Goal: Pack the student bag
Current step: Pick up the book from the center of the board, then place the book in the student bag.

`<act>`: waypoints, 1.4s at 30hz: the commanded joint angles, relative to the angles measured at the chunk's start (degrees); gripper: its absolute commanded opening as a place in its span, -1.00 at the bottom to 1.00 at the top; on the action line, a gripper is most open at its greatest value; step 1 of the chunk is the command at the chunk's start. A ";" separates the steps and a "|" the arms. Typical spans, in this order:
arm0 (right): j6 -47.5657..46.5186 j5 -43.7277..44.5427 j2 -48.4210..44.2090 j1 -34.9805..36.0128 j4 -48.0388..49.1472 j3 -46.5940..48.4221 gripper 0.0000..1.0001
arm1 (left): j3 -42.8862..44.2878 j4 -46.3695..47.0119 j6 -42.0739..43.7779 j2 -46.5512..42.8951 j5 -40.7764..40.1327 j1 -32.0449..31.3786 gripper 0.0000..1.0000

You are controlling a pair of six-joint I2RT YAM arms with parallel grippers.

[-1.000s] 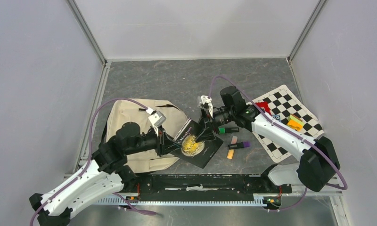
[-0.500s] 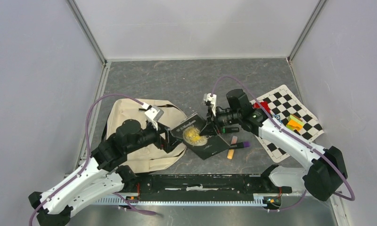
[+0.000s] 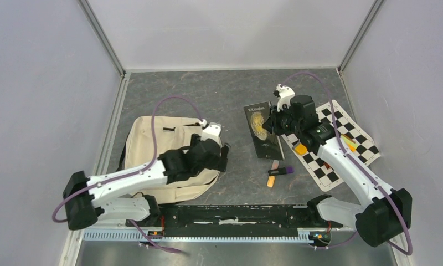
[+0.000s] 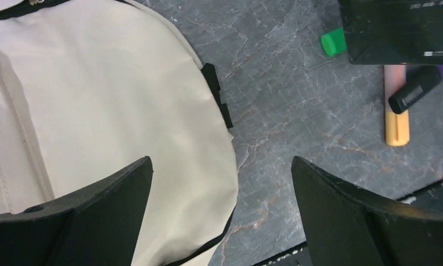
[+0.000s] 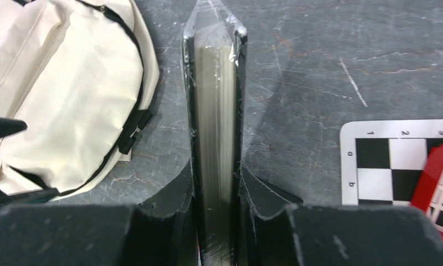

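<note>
Black book (image 5: 214,111) is clamped edge-on in my right gripper (image 5: 216,180); my left gripper (image 4: 220,166) gapes wide, empty, over the bag (image 4: 97,100), at its three o'clock edge

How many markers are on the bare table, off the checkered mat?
3: an orange marker, a purple-and-black marker across it, and a green marker with its end showing beside the book. Others may be hidden.

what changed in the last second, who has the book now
The left claw let go of the black book with a gold emblem, opened wide and pulled back over the cream fabric backpack. The right claw clamped the book and carried it to the far right, beside the chequered mat. The backpack, the mat and the loose highlighters stayed put.
</note>
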 commanded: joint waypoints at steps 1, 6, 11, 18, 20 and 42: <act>1.98 5.70 -4.82 0.10 3.84 4.56 -1.00 | 6.41 -3.63 -7.97 8.68 -14.83 -7.09 0.99; 2.84 5.50 -5.36 -0.01 3.09 4.80 -1.00 | 11.11 -10.45 -11.50 20.54 -20.61 -12.87 0.99; 4.20 3.05 -6.56 -0.06 4.14 3.51 -1.00 | 15.14 -18.68 -15.23 28.58 -26.14 -13.03 0.99; 4.12 2.48 -7.49 -0.08 4.21 3.14 -1.00 | 15.25 -21.47 -16.49 30.32 -29.30 -12.99 0.99; 4.14 2.26 -7.56 -0.06 4.20 3.25 -1.00 | 14.99 -22.63 -16.81 30.75 -29.99 -12.95 0.99; 4.54 0.97 -9.04 -0.06 4.16 2.41 -1.00 | 10.49 -15.66 -12.24 29.43 -25.37 -10.54 0.99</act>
